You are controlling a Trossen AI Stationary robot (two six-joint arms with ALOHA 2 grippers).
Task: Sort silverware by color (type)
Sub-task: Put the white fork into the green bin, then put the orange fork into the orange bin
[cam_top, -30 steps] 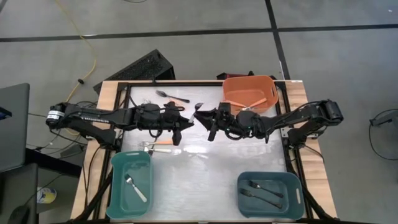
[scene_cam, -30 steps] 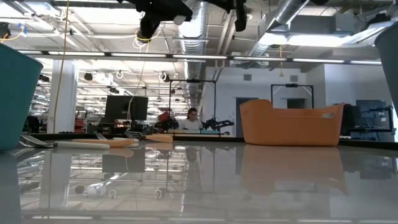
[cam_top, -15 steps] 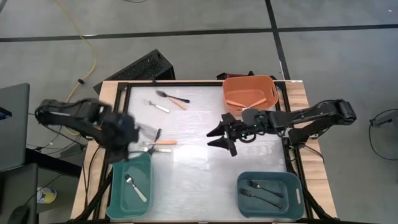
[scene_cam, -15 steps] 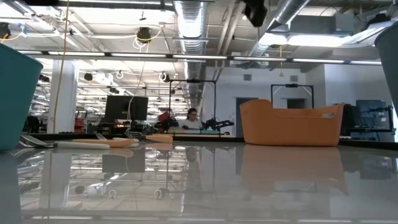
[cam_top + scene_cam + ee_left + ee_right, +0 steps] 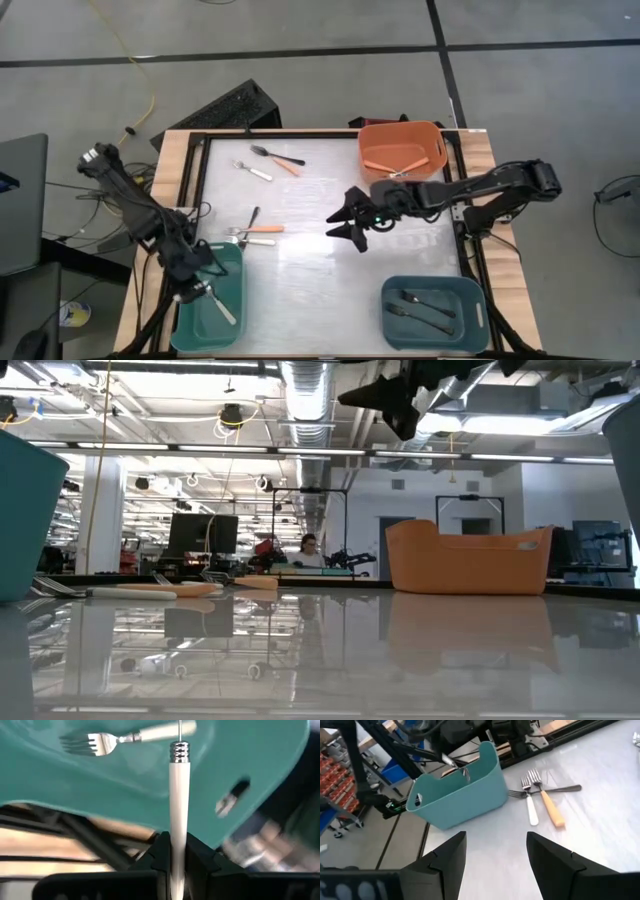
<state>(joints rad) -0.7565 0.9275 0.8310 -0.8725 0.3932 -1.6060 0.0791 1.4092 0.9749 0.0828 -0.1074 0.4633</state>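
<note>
My left gripper [image 5: 195, 282] hangs over the light teal bin [image 5: 188, 322] at the table's near left and is shut on a white-handled piece of silverware [image 5: 178, 795]. A white-handled fork [image 5: 125, 737] lies on the bin's floor. My right gripper [image 5: 347, 217] is open above the middle of the table, holding nothing. Its fingers [image 5: 440, 862] point toward the left. Three forks [image 5: 250, 232], with black, white and orange handles, lie on the table between the two grippers. More silverware [image 5: 268, 160] lies near the far edge. My left gripper pinches the white handle [image 5: 178, 847] between its two fingers. The handle runs along the fingers and sticks out forward past them to its metal collar [image 5: 179, 752]. The piece is lifted clear above the teal bin. Its head is cut off by the picture's edge.
An orange bin [image 5: 436, 140] with orange-handled pieces stands at the far right. A dark teal bin [image 5: 470, 300] with black-handled pieces stands at the near right. A dark frame runs round the table top. A black speckled box stands on the floor beyond the far edge.
My left arm has swung from the middle of the table, where both grippers were close together, toward the near left and now hangs over the light teal bin with the white-handled piece. My right gripper has moved a little toward the near edge and stays over the table's middle.
</note>
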